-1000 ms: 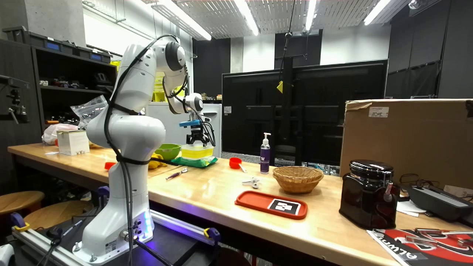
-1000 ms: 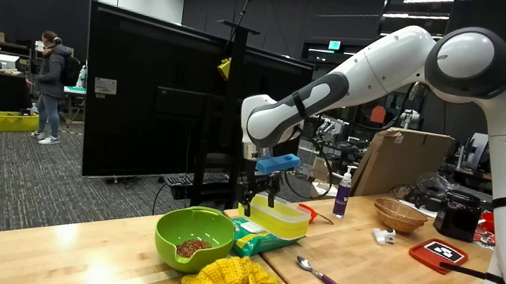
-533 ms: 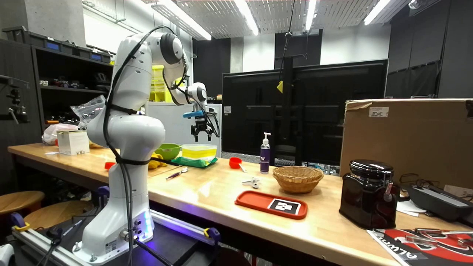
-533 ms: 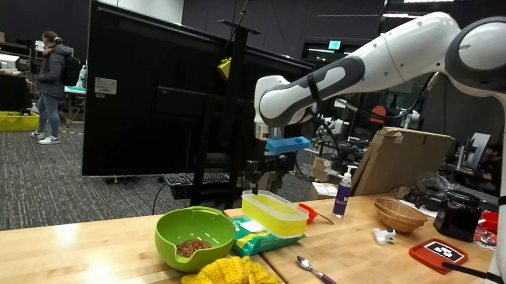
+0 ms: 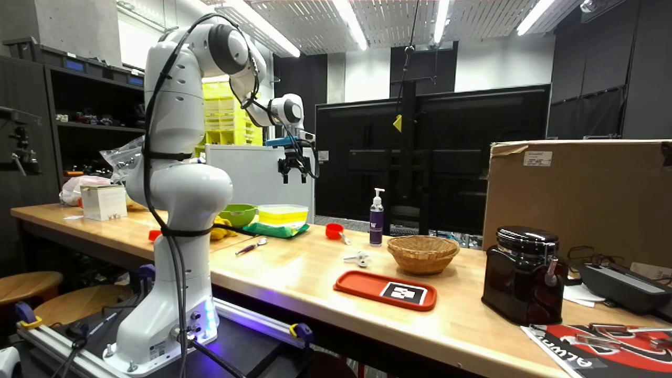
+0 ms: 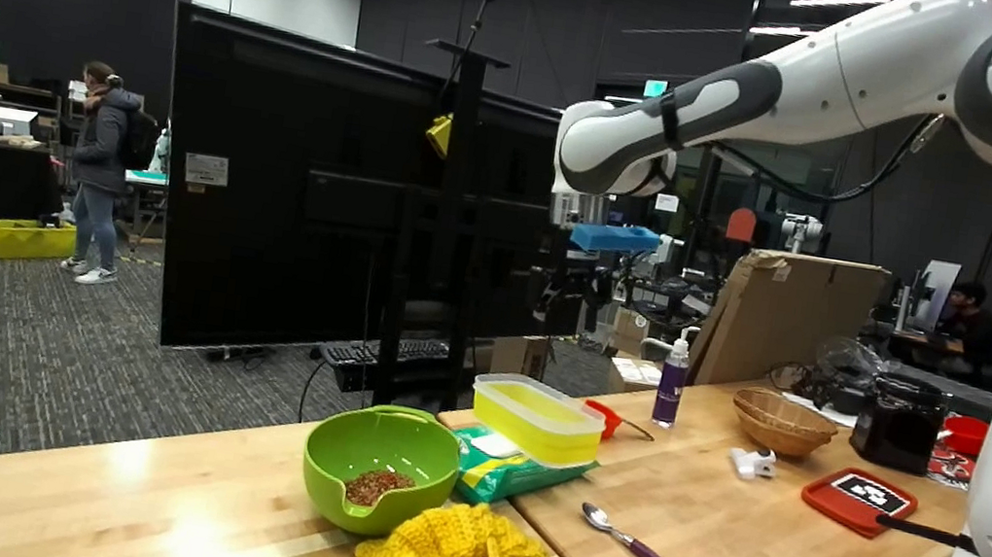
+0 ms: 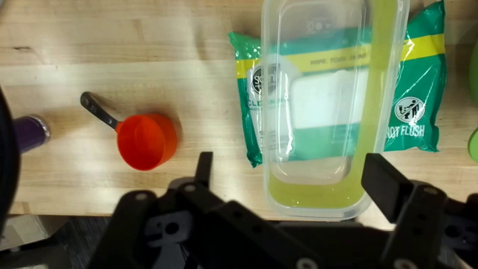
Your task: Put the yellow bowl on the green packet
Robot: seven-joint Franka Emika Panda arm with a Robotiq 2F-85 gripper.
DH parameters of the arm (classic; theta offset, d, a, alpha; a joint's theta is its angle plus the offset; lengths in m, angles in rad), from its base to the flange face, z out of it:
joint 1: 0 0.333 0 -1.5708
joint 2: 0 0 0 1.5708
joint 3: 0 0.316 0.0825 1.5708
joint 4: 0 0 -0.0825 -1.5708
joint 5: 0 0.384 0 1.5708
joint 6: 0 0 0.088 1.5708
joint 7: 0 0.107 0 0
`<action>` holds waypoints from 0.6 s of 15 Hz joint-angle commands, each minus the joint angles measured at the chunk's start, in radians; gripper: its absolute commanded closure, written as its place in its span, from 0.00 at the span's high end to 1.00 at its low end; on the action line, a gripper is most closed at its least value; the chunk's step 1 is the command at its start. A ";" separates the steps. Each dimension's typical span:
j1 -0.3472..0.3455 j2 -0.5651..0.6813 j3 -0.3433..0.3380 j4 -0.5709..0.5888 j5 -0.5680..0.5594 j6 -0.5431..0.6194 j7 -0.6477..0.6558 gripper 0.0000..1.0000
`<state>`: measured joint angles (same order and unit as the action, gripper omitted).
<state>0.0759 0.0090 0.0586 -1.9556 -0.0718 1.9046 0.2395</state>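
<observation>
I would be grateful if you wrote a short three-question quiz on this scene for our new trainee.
1. True or false: the rectangular translucent yellow plastic bowl rests on the crinkled green plastic packet.

2. Fill in the colour: in an exterior view, the glossy round green bowl holds small ____ pieces.

3. Multiple choice: the black two-fingered gripper is
A) shut on the rim of the yellow bowl
B) shut, with nothing in it
C) open and apart from the yellow bowl

Key: 1. True. 2. Reddish-brown. 3. C.
</observation>
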 commanded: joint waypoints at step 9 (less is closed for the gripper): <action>-0.054 -0.222 -0.019 -0.256 0.036 -0.039 0.108 1.00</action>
<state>0.0237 -0.1238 0.0276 -2.1058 -0.0492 1.8417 0.2912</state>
